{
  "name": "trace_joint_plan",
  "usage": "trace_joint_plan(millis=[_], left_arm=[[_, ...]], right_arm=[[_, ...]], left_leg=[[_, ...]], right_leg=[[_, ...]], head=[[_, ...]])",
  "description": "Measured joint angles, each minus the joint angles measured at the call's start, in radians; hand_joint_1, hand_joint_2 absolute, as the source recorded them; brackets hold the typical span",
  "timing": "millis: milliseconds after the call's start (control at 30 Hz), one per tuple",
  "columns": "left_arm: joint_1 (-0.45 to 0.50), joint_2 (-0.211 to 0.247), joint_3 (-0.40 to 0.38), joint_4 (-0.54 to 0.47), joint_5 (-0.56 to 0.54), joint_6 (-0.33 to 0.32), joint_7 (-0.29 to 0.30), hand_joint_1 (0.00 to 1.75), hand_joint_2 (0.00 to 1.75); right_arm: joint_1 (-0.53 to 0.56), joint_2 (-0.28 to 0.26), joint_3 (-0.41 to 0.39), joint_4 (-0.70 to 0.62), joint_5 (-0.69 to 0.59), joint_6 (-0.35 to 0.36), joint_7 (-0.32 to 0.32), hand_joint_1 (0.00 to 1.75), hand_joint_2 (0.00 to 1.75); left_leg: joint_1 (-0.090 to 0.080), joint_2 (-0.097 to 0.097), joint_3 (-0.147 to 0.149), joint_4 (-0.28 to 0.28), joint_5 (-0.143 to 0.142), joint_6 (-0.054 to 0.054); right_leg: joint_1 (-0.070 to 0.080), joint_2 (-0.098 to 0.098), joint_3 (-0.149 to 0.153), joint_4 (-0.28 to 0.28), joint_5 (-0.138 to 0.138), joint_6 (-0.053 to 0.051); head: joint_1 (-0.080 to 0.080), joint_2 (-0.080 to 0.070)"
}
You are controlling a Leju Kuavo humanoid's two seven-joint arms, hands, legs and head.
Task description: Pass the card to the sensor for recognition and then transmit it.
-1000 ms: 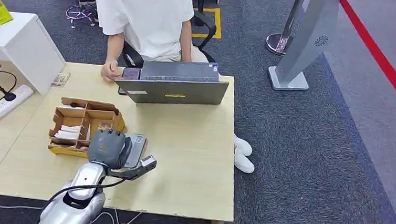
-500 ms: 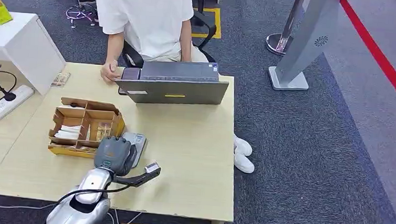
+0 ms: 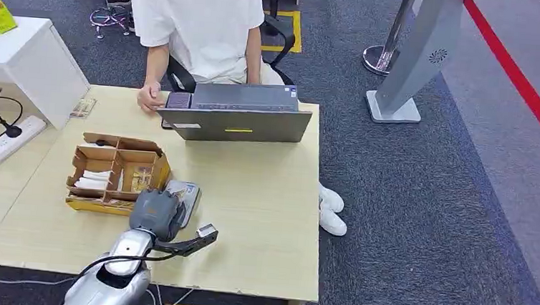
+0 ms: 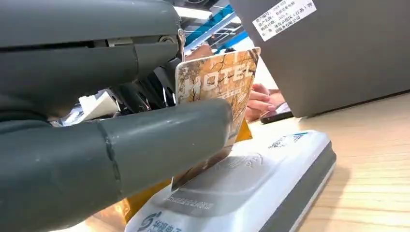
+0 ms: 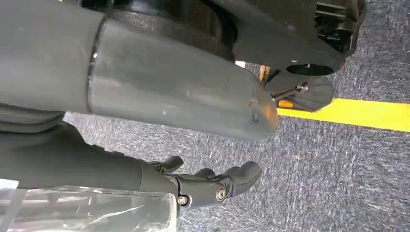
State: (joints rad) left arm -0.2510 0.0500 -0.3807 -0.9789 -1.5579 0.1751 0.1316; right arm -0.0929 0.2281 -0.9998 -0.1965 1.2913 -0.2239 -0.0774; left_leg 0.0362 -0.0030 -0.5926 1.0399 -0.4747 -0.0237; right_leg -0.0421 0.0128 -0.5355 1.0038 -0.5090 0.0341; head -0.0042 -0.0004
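- Orange-brown card (image 4: pixel 217 87), printed "HOTEL" over a bare-tree picture: your left hand (image 3: pixel 154 212) pinches it between the thick grey thumb (image 4: pixel 159 140) and the darker fingers (image 4: pixel 145 94), so those fingers are closed on the card.
- You see the card standing on edge, tilted, its lower corner on or just above the white sensor (image 4: pixel 251 183).
- Its long axis runs steeply upward from the sensor; the printed face looks toward the wrist camera.
- You find the sensor near the desk's (image 3: pixel 262 216) front edge, just beside the cardboard box (image 3: pixel 115 170).
- Your right hand (image 5: pixel 212 186) hangs over carpet, fingers nearly straight, holding nothing.
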Motion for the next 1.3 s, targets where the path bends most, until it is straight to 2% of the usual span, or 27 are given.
trace_joint_plan(millis=[300, 433, 533, 633, 733, 900, 967, 1167, 1300], left_arm=[[0.0, 0.029, 0.0, -0.085, 0.024, 0.021, -0.011, 1.75, 0.0], [0.0, 0.043, 0.002, -0.126, 0.042, 0.063, -0.019, 1.75, 0.0], [-0.004, 0.067, 0.015, -0.219, 0.017, 0.113, -0.009, 1.75, 0.0], [-0.051, 0.108, 0.022, -0.271, -0.006, 0.087, 0.034, 1.75, 0.0], [-0.131, 0.166, 0.031, -0.272, -0.009, 0.081, 0.054, 1.75, 0.0], [-0.27, 0.24, 0.049, -0.181, -0.009, 0.124, 0.053, 1.75, 0.0], [-0.306, 0.259, 0.049, -0.151, -0.009, 0.121, 0.056, 1.75, 0.0], [-0.446, 0.285, 0.049, -0.011, -0.009, 0.096, 0.052, 1.75, 0.0], [-0.483, 0.283, 0.049, 0.033, -0.01, 0.093, 0.046, 1.75, 0.0]], right_arm=[[0.0, 0.0, 0.0, 0.0, -0.001, 0.002, -0.003, 0.0, 0.0], [0.001, 0.0, 0.0, 0.0, -0.001, 0.002, -0.005, 0.0, 0.0], [0.001, 0.0, 0.0, 0.0, 0.002, 0.0, -0.005, 0.0, 0.0], [0.001, 0.0, 0.0, 0.0, 0.01, 0.0, -0.004, 0.0, 0.0], [0.001, 0.0, 0.0, 0.0, 0.022, 0.004, -0.005, 0.0, 0.0], [0.0, 0.0, 0.003, 0.0, 0.034, 0.006, -0.006, 0.0, 0.0], [0.001, 0.0, 0.003, 0.0, 0.039, 0.007, -0.006, 0.0, 0.0], [-0.001, 0.0, 0.003, 0.0, 0.039, 0.008, -0.009, 0.0, 0.0], [-0.002, 0.0, 0.003, 0.0, 0.034, 0.005, -0.01, 0.0, 0.0]], left_leg=[[0.0, 0.0, 0.0, 0.0, 0.0, 0.0], [0.0, 0.0, 0.0, 0.0, 0.0, 0.0], [0.0, 0.0, 0.0, 0.0, 0.0, 0.0], [0.001, -0.001, 0.0, 0.0, 0.001, 0.0], [0.001, -0.001, 0.0, 0.0, 0.002, -0.001], [0.001, 0.0, 0.0, 0.0, 0.003, 0.0], [0.001, -0.001, -0.001, 0.0, 0.004, 0.0], [0.001, -0.001, -0.002, 0.0, 0.004, 0.0], [0.001, -0.001, -0.002, 0.0, 0.005, 0.0]], right_leg=[[0.0, 0.0, 0.0, 0.0, 0.0, 0.0], [0.0, 0.0, 0.0, 0.0, 0.0, 0.0], [0.0, 0.0, 0.0, 0.0, 0.0, 0.0], [0.0, -0.001, 0.0, 0.0, 0.0, 0.0], [0.001, -0.001, 0.0, 0.001, 0.001, -0.001], [0.001, -0.001, 0.0, 0.001, 0.002, -0.002], [0.001, -0.002, 0.0, 0.001, 0.002, -0.001], [0.001, -0.002, -0.001, 0.001, 0.004, -0.001], [0.001, -0.001, -0.003, 0.001, 0.004, -0.001]], head=[[0.0, 0.0], [0.0, 0.0], [0.0, 0.0], [0.0, 0.0], [0.0, 0.0], [0.0, 0.0], [-0.001, 0.0], [0.0, 0.0], [0.0, 0.0]])
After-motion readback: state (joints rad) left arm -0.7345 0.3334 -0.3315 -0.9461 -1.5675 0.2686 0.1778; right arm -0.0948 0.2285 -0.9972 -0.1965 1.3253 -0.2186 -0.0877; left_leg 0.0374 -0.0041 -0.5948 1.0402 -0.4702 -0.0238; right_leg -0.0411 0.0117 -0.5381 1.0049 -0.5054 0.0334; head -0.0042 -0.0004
